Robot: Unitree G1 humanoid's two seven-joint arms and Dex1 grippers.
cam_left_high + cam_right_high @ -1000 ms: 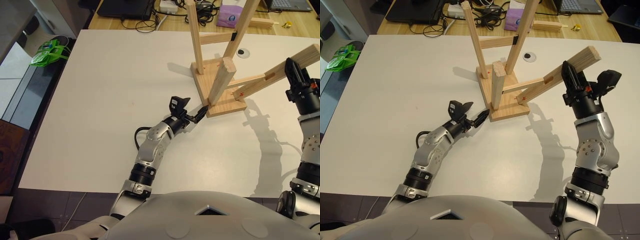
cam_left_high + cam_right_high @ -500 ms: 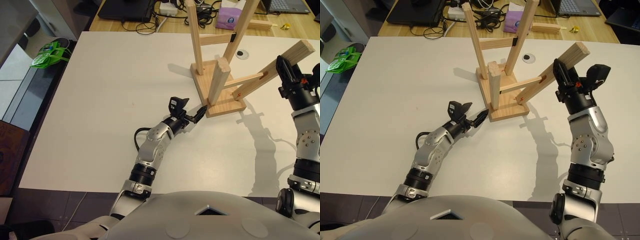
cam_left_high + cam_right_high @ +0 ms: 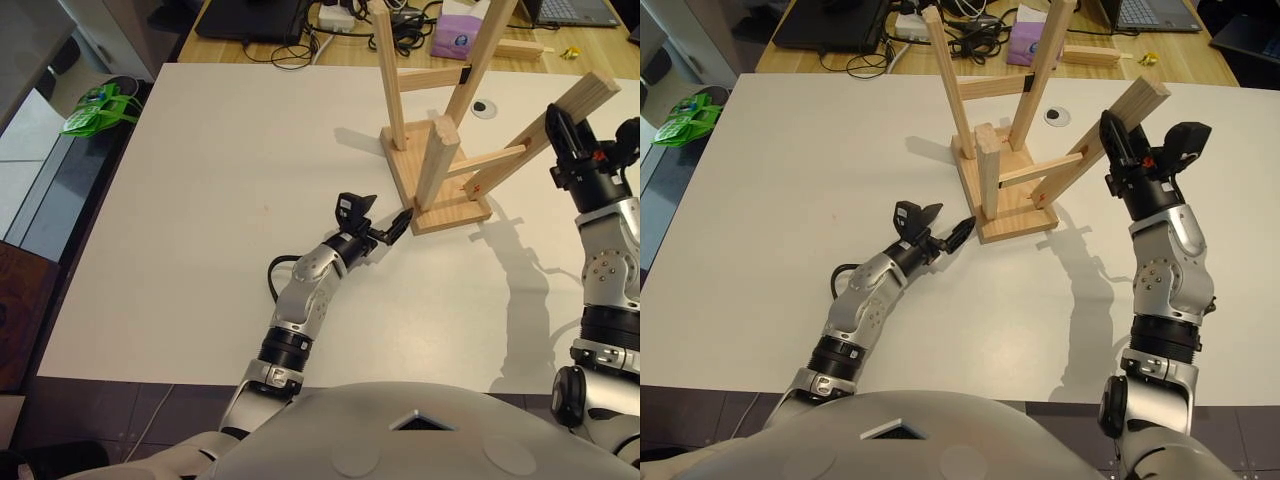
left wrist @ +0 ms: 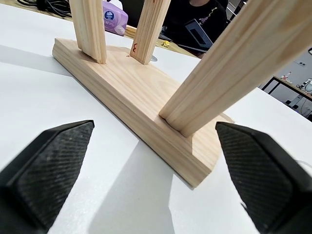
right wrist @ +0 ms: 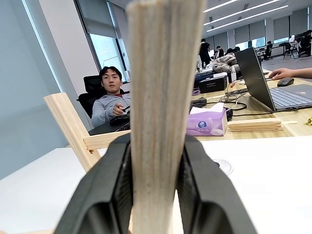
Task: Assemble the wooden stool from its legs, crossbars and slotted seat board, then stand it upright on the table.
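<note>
Seat board (image 3: 452, 212) lies upside down on table, three legs up. My right gripper (image 3: 1114, 142) is clamped on tilted fourth leg (image 3: 1146, 99). Left gripper (image 3: 390, 218) gapes wide beside board corner, holding nothing. I'd swing leg upright slowly, bracing board with left, crossbar (image 3: 1040, 172) aligned

The table (image 3: 200, 200) gives broad room on its left half and along the near strip. Towards the far right the board (image 3: 460, 207) lies flat, and three legs (image 3: 392, 80) rise from it, walling off that quarter. A high crossbar (image 3: 432, 76) bridges the two far legs and leaves a gap beneath. A low crossbar (image 3: 492, 158) runs from the near leg to the tilted leg (image 3: 592, 95), shutting the right side. The left gripper (image 3: 388, 214), fingers spread wide, sits at the board's near-left corner. The right gripper (image 3: 556, 128), clamped on the tilted leg, fills the right edge with its arm. Past the far edge, cables (image 3: 290, 48) and a tissue pack (image 3: 458, 32) crowd a second desk.
</note>
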